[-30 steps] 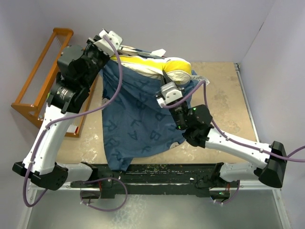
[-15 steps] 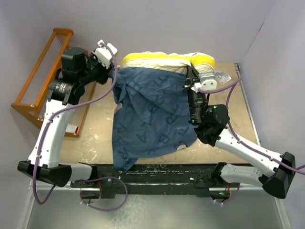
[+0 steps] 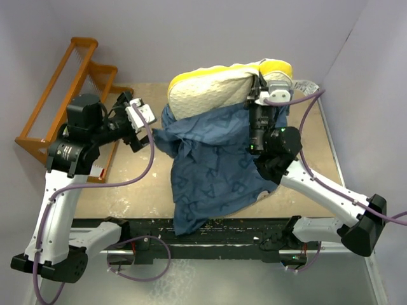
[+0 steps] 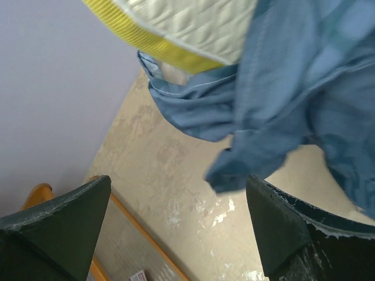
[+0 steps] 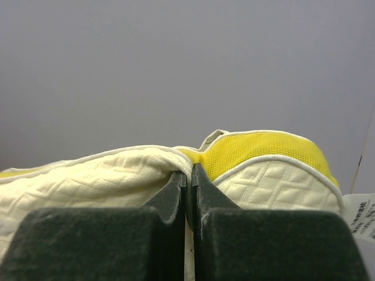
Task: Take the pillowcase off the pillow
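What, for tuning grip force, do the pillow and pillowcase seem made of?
Probably the pillow is stuffed cream quilted textile, matte, with diamond-stitched dimples and a yellow mesh-like edge. The pillowcase looks like thin matte woven cloth: it creases and drapes limply.

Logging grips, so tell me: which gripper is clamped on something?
The right gripper: it is shut on a fold of the pillow. The left gripper is open and grips nothing, with the pillowcase hanging ahead of it.

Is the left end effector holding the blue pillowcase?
No, the left end effector is open, nothing between its fingers, and the pillowcase hangs apart from it.
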`<state>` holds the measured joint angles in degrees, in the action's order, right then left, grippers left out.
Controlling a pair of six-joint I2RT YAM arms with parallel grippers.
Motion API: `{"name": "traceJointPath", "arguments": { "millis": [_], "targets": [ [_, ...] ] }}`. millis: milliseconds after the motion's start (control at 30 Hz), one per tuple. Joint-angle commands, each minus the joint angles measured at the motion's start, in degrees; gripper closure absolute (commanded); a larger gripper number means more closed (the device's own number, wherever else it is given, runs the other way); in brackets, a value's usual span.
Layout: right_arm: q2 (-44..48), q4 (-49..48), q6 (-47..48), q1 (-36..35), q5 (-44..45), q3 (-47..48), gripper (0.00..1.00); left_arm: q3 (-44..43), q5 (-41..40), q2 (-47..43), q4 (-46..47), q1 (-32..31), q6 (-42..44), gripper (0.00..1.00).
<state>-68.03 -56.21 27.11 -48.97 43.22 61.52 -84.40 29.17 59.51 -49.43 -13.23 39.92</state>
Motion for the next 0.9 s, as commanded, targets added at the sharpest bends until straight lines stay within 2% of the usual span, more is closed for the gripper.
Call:
{"name": "traceJointPath", "arguments": {
  "millis": [0, 200, 267, 333, 433, 567, 700, 867],
  "targets": [
    [-1.5, -6.6, -3.4, 0.6, -3.6, 11.3, 1.0, -5.9, 1.3, 2.3, 4.8, 0.4, -5.8, 0.01],
    [-6.3, -3.4, -10.5, 0.6, -10.8, 20.2, 1.0, -29.1, 10.7, 14.9, 6.5, 0.4, -29.1, 0.01],
    [-8.0, -2.4, -12.4, 0.6, -13.7, 22.8, 1.0, -32.9, 13.2, 18.5, 7.7, 0.4, -34.6, 0.01],
    [-9.6, -1.0, -14.0, 0.6, -16.7, 24.9, 1.0, -34.8, 13.6, 21.2, 8.4, 0.3, -35.9, 0.01],
    [-11.1, 2.6, -17.0, 0.6, -22.1, 26.9, 1.0, -35.3, 11.0, 23.3, 9.0, 0.2, -32.9, 0.01],
    [-12.6, 7.6, -20.0, 0.5, -26.2, 27.8, 1.0, -36.8, 8.6, 22.5, 10.9, -1.0, -24.2, 0.01],
    [-14.1, 13.3, -22.5, 0.0, -31.1, 26.7, 1.0, -37.5, 1.7, 20.2, 8.4, -8.6, -8.9, 0.01],
    [-15.6, 14.7, -22.0, -3.1, -33.4, 24.2, 1.0, -30.8, -3.3, 17.0, 5.0, -14.5, 1.7, 0.01]
  ]
}}
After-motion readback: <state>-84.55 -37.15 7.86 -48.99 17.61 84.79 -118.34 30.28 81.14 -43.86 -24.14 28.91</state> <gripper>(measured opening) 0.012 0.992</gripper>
